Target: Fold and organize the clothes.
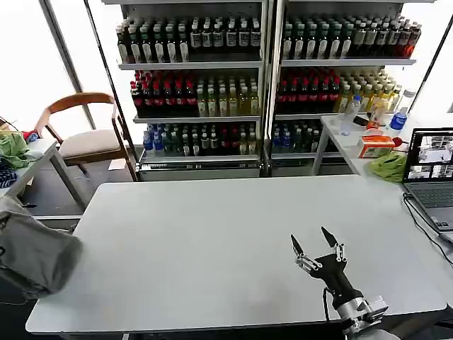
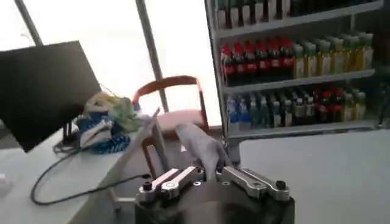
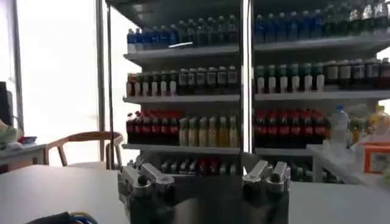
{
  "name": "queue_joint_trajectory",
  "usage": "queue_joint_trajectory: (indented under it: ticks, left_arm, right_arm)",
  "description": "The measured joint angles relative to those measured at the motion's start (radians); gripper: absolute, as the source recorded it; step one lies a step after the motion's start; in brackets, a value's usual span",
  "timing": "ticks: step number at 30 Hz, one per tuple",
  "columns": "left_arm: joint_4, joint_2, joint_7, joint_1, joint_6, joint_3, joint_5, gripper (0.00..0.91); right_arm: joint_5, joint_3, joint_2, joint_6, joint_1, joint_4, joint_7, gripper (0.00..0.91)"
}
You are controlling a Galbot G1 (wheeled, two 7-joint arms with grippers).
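Right end effector (image 3: 204, 176) spread open; table (image 3: 55, 189) beneath; bottle shelves (image 3: 244, 97) beyond.

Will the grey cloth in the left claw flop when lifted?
Probably floppy: the grey cloth bunches into soft folds where the left gripper pinches it. Likely light, since one small pinch seems to hold it. The right gripper is open above the table.

Blown-out daylight glares through the windows (image 1: 28, 64), leaving both wrist views soft.

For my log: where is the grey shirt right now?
The grey shirt hangs bunched off the table's left edge in the head view; the left wrist view shows a fold of it pinched in the left gripper.
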Motion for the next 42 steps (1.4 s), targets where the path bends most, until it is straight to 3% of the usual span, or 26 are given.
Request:
queue_joint_trajectory:
  ticks: [6, 12, 21, 34, 36, 37, 38, 39, 40, 42]
  left_arm:
    - [-0.08, 0.01, -0.023, 0.014, 0.005, -0.015, 0.026, 0.0]
    - [-0.186, -0.024, -0.077, 0.006, 0.007, 0.087, 0.073, 0.0]
    - [-0.299, -0.085, -0.234, -0.062, 0.008, 0.427, 0.098, 0.0]
    - [-0.318, -0.182, -0.548, -0.325, -0.013, 0.929, -0.264, 0.03]
    - [-0.308, -0.203, -0.588, -0.372, -0.017, 0.991, -0.324, 0.161]
    - [-0.303, -0.213, -0.606, -0.394, -0.018, 1.019, -0.352, 0.453]
    - [-0.297, -0.225, -0.625, -0.418, -0.019, 1.049, -0.381, 0.534]
    - [-0.29, -0.235, -0.641, -0.439, -0.02, 1.075, -0.402, 0.766]
    - [-0.282, -0.247, -0.656, -0.459, -0.023, 1.099, -0.423, 0.907]
    - [-0.263, -0.272, -0.688, -0.501, -0.029, 1.147, -0.463, 0.907]
  right_arm:
    - [0.003, -0.001, 0.005, 0.005, 0.003, -0.007, -0.001, 0.907]
    - [0.006, 0.005, 0.005, 0.007, -0.003, -0.007, -0.001, 0.907]
    - [0.0, 0.014, 0.018, -0.002, -0.015, -0.008, 0.001, 0.907]
    - [-0.032, -0.021, 0.039, -0.06, 0.01, -0.004, 0.028, 0.907]
    - [-0.035, -0.032, 0.041, -0.081, 0.021, -0.001, 0.038, 0.907]
    - [-0.036, -0.037, 0.04, -0.091, 0.027, 0.0, 0.043, 0.907]
    - [-0.036, -0.042, 0.04, -0.103, 0.033, 0.001, 0.049, 0.907]
    - [-0.036, -0.05, 0.039, -0.118, 0.041, 0.001, 0.056, 0.907]
    - [-0.035, -0.056, 0.039, -0.13, 0.048, 0.001, 0.062, 0.907]
    - [-0.028, -0.071, 0.038, -0.155, 0.063, 0.0, 0.076, 0.907]
